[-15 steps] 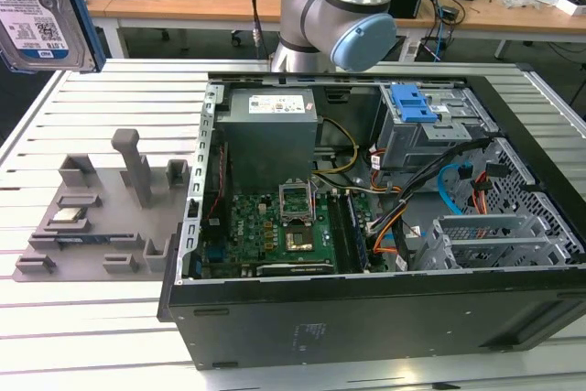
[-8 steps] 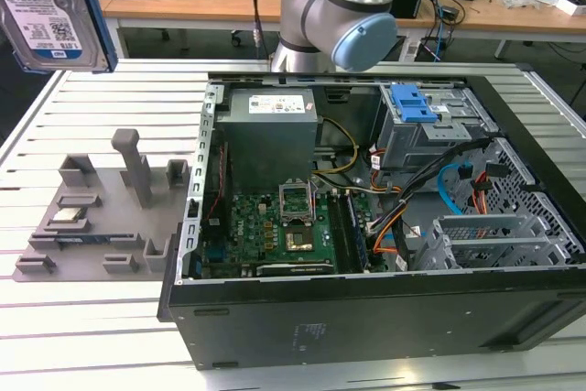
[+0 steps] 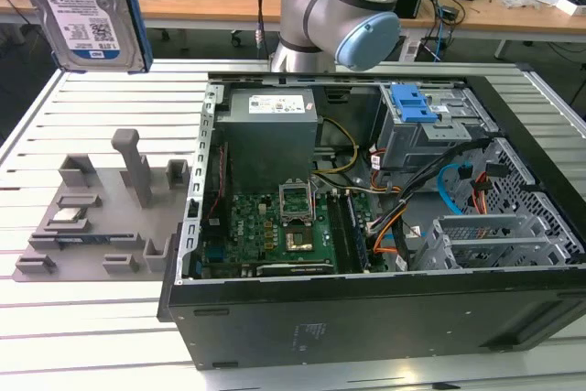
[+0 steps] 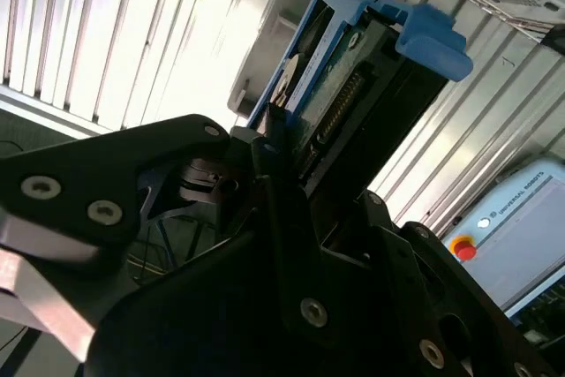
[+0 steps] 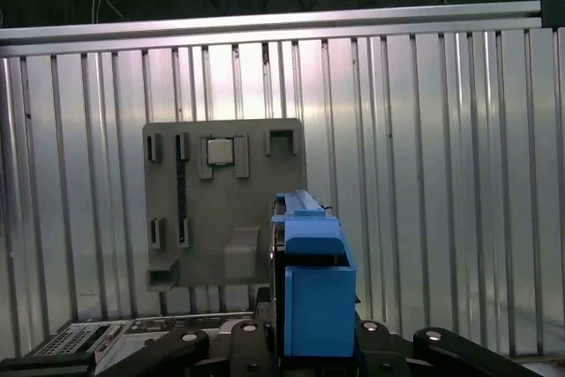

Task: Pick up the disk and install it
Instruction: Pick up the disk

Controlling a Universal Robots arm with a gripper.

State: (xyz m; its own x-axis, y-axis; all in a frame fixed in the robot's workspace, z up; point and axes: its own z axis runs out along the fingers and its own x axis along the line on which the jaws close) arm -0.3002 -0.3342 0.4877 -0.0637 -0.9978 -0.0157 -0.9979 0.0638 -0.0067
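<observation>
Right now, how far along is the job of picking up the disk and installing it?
Pickup looks done: the flat silver hard drive in its blue plastic bracket hangs in the air, clear of the grey slotted holder plate, at the exterior view's left. In hand: the black gripper is shut on it. Left: installing, since the drive is well apart from the open black computer case.

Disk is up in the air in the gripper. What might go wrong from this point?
1. The gripper grips the disk near one end, high above the table; a slip could drop it onto the grey holder plate.
2. Loose orange and blue cables lie by the case's drive bays; the disk may snag there.
</observation>
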